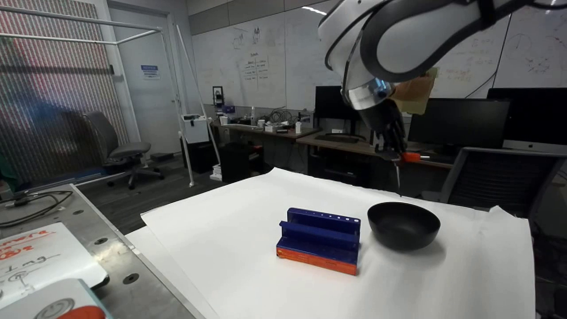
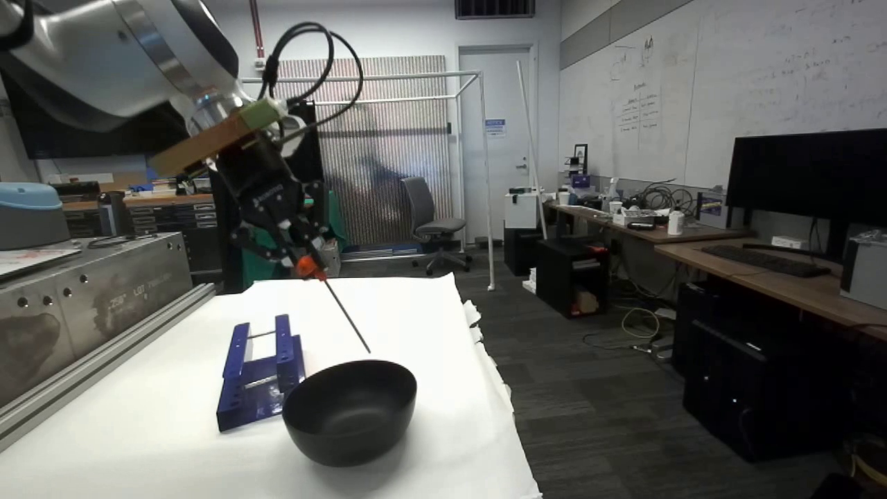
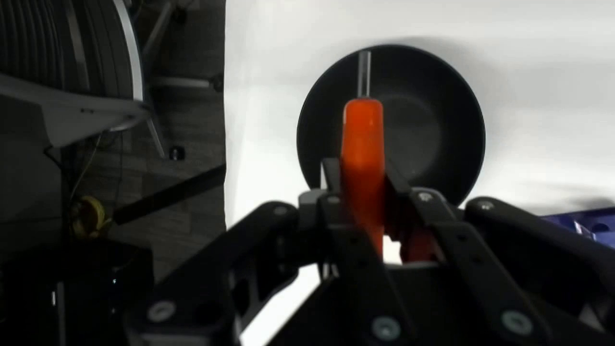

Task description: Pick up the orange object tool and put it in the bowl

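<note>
I pinch the slender orange-handled tool [image 3: 363,129] in my black jointed end effector [image 3: 362,178], above a round matte black bowl [image 1: 403,230], glossy blue orange-edged rack [image 1: 320,232] beside it

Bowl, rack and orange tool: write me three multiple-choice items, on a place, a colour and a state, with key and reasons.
1. Where is the bowl relative to the rack?
A) on top
B) beside it
C) underneath

2. What colour is most of the rack?
A) green
B) yellow
C) blue

3. How is the orange tool?
A) gripped by the fingers
B) lying in the bowl
C) lying on the rack

1 B: both exterior views show them side by side.
2 C: blue covers most of it in both exterior views.
3 A: the wrist view shows fingers on either side of it.
</note>
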